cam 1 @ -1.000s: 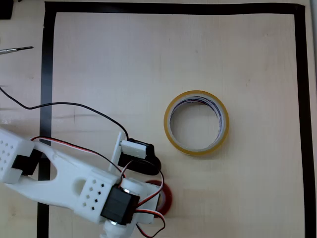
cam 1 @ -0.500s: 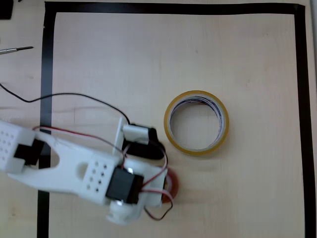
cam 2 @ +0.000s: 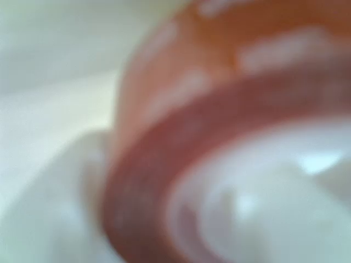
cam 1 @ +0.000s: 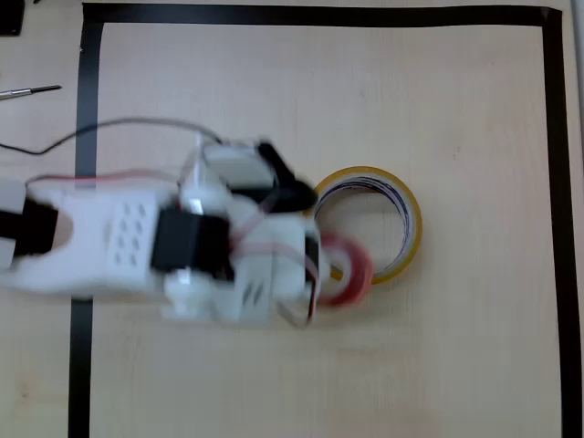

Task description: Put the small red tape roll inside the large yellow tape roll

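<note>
In the overhead view the large yellow tape roll [cam 1: 409, 208] lies flat on the wooden table, right of centre. My white gripper [cam 1: 321, 269] reaches in from the left, blurred by motion, and is shut on the small red tape roll [cam 1: 351, 271]. The red roll hangs over the yellow roll's lower-left rim. The wrist view is a close blur of the red roll [cam 2: 181, 137] with its white core, held right in front of the lens.
A black tape border [cam 1: 87, 109] frames the work area on the table. A thin screwdriver [cam 1: 27, 90] lies outside the border at the upper left. A dark cable [cam 1: 109, 128] trails from the arm.
The arm has swung up and to the right, lifting the red roll from the table's lower middle to the yellow roll's lower-left rim.
</note>
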You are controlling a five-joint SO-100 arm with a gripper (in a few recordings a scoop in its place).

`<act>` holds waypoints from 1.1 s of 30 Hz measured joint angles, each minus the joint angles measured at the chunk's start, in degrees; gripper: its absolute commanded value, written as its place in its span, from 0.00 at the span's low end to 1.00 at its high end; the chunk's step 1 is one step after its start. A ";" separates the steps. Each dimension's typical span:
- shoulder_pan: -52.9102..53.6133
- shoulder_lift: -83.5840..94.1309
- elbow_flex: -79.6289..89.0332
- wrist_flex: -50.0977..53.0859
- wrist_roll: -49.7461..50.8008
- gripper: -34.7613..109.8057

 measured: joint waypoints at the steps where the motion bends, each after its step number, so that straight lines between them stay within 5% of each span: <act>1: -0.88 -1.05 -1.93 0.00 0.00 0.24; 22: -3.69 -17.14 -13.80 -3.52 -2.46 0.35; 33: -2.81 0.18 -3.52 -0.44 -4.39 0.35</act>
